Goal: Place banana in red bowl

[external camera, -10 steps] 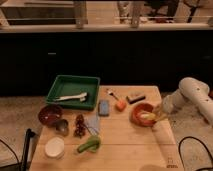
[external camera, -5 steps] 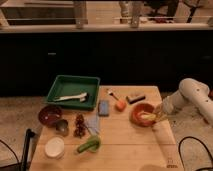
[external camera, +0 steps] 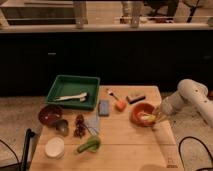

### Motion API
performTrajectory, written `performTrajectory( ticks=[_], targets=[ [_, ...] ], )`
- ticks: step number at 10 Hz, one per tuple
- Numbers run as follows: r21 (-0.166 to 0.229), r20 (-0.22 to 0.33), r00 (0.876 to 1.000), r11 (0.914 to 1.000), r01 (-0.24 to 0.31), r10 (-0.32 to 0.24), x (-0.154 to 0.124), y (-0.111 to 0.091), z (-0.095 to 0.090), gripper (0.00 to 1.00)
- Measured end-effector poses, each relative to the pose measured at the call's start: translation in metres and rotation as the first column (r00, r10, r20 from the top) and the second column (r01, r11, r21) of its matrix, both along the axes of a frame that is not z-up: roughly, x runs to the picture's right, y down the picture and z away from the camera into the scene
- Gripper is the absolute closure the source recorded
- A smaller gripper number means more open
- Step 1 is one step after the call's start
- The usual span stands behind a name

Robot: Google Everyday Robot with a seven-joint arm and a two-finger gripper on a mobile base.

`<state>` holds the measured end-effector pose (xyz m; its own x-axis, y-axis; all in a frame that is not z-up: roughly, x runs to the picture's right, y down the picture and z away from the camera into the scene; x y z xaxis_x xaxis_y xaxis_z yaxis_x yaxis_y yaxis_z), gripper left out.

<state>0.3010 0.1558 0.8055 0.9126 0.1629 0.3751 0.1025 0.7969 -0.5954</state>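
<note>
The red bowl (external camera: 142, 113) sits on the right part of the wooden table (external camera: 125, 145). The pale-yellow banana (external camera: 148, 118) lies inside the bowl at its right side. My gripper (external camera: 157, 116) is at the bowl's right rim, right at the banana, at the end of the white arm (external camera: 192, 97) that comes in from the right.
A green tray (external camera: 72, 91) with a pale utensil stands at the back left. A maroon bowl (external camera: 50, 114), a white cup (external camera: 54, 147), a green vegetable (external camera: 89, 145), a blue item (external camera: 104, 107), an orange item (external camera: 120, 105) and a dark block (external camera: 135, 98) lie on the table.
</note>
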Motion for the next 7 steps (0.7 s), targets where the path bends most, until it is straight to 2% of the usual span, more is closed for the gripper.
performTrajectory(
  ticks=[3, 4, 7],
  targets=[
    [0.017, 0.001, 1.000, 0.9998, 0.011, -0.011, -0.007, -0.010, 0.001, 0.69],
    [0.029, -0.004, 1.000, 0.9996, 0.007, -0.007, -0.007, -0.017, 0.002, 0.55],
    [0.047, -0.005, 1.000, 0.9989, 0.003, -0.003, -0.012, -0.034, 0.010, 0.28]
  ],
)
